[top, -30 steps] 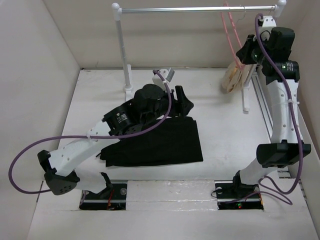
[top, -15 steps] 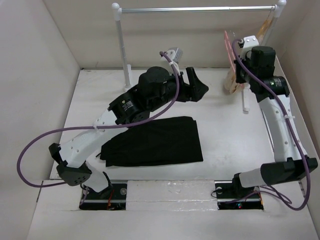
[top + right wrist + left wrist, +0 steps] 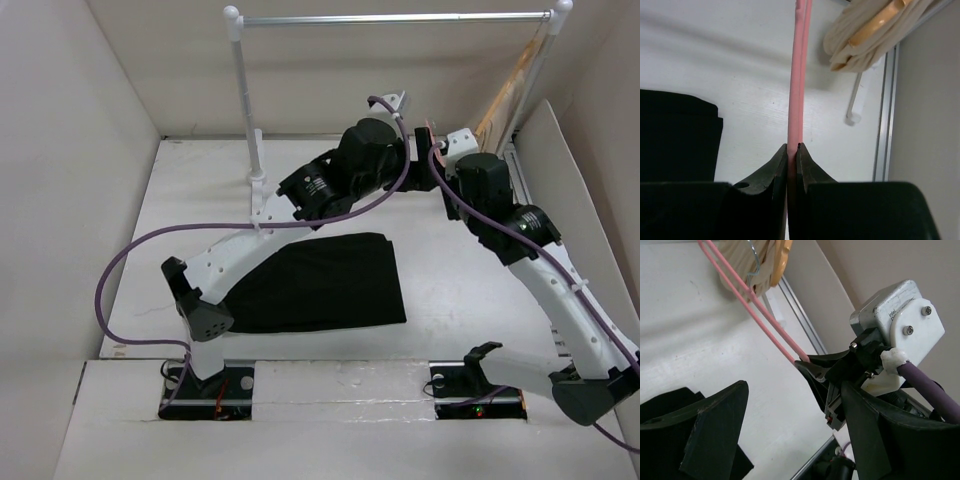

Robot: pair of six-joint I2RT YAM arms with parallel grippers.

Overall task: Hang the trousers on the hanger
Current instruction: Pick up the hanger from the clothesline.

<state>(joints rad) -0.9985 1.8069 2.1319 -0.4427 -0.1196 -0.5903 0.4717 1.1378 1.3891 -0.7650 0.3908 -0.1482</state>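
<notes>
The black trousers (image 3: 320, 285) lie folded flat on the table, and their edge shows in the right wrist view (image 3: 675, 135). My right gripper (image 3: 792, 150) is shut on the thin pink hanger (image 3: 799, 75), whose bars run straight up from between the fingers. In the left wrist view the same hanger (image 3: 755, 305) slants up from the right gripper (image 3: 812, 367). My left gripper (image 3: 795, 435) is open, with nothing between its fingers, just above and in front of that grip. In the top view both wrists meet near the back middle (image 3: 425, 155).
A white clothes rack stands at the back, with its rail (image 3: 390, 18) and left post (image 3: 243, 100). Beige wooden hangers (image 3: 500, 100) lean by the right post and also show from the wrists (image 3: 865, 35). A metal track (image 3: 887, 110) runs along the right wall.
My right arm has carried the pink hanger down from the rail toward the middle. The left arm has swung right, away from the trousers, to meet it, and its jaws have widened.
</notes>
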